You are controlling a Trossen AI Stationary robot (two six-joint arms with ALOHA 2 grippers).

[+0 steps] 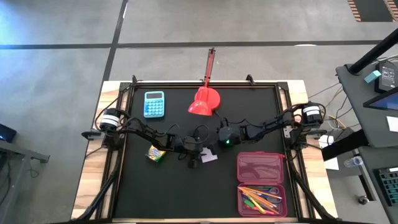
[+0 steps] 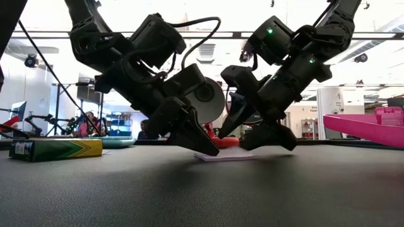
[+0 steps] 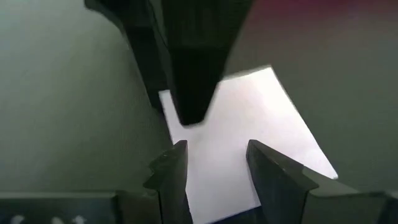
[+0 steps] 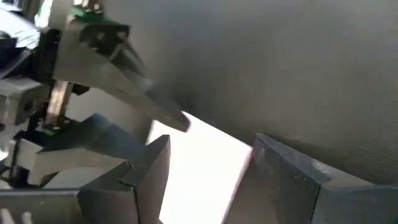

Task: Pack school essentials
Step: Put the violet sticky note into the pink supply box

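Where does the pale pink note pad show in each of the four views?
High view: pale pink note pad at table centre, under both arms.
Low view: flat on the black mat, centre.
Left wrist view: fills the middle.
Right wrist view: lower centre.
Shared landmark: the left pincer, at the pad's edge.

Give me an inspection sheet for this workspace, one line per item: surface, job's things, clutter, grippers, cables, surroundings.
Surface: black table mat, wooden edges showing.
Job's things: pale note pad flat mid-table; crayon box to its left; pencils and pens in the open pink case.
Clutter: light-blue calculator and red domed object at the far side.
Grippers: left gripper and right gripper both open, both lowered over the note pad.
Cables: black cables looped along both arms.
Surroundings: person seated behind the table; desks with equipment right.
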